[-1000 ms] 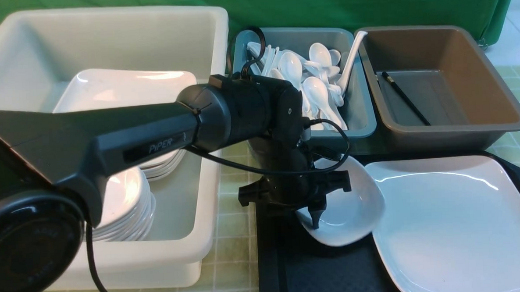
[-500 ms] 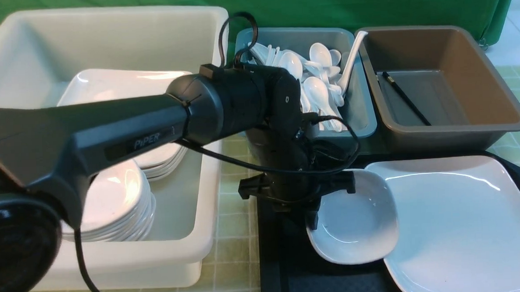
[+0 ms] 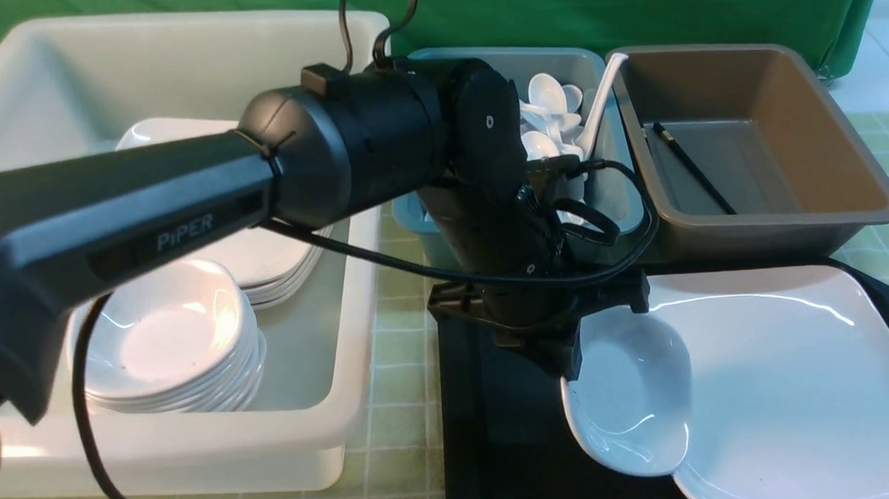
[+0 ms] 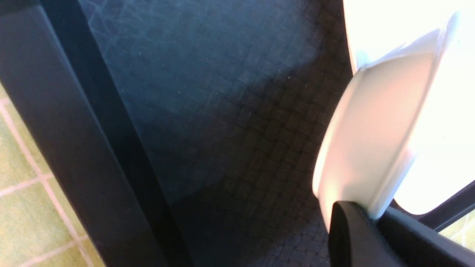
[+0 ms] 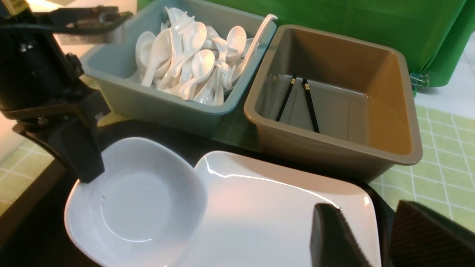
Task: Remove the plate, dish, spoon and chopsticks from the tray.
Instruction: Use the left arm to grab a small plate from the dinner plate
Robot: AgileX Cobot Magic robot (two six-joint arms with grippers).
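Observation:
My left gripper (image 3: 570, 365) is shut on the near-left rim of the small white dish (image 3: 635, 399). In the left wrist view the rim is pinched between its black fingers (image 4: 347, 230). The dish is tilted over the black tray (image 3: 498, 442), and its right side overlaps the large white plate (image 3: 795, 384). My right gripper (image 5: 374, 237) shows only in its own wrist view. It is open, with its jaws held well above the table. The black chopsticks (image 5: 298, 102) lie in the brown bin (image 3: 823, 150). Several white spoons (image 3: 546, 95) fill the teal bin (image 3: 611, 197); no spoon shows on the tray.
A big cream tub (image 3: 331, 404) at the left holds stacked small dishes (image 3: 167, 344) and square plates (image 3: 265, 257). A long-handled ladle (image 3: 599, 100) leans in the teal bin. My left arm and its cable cross in front of the tub. The cloth is green check.
My left gripper closed on the dish's rim and moved right and toward me. The dish went with it, tilted up and slid onto the plate's left edge.

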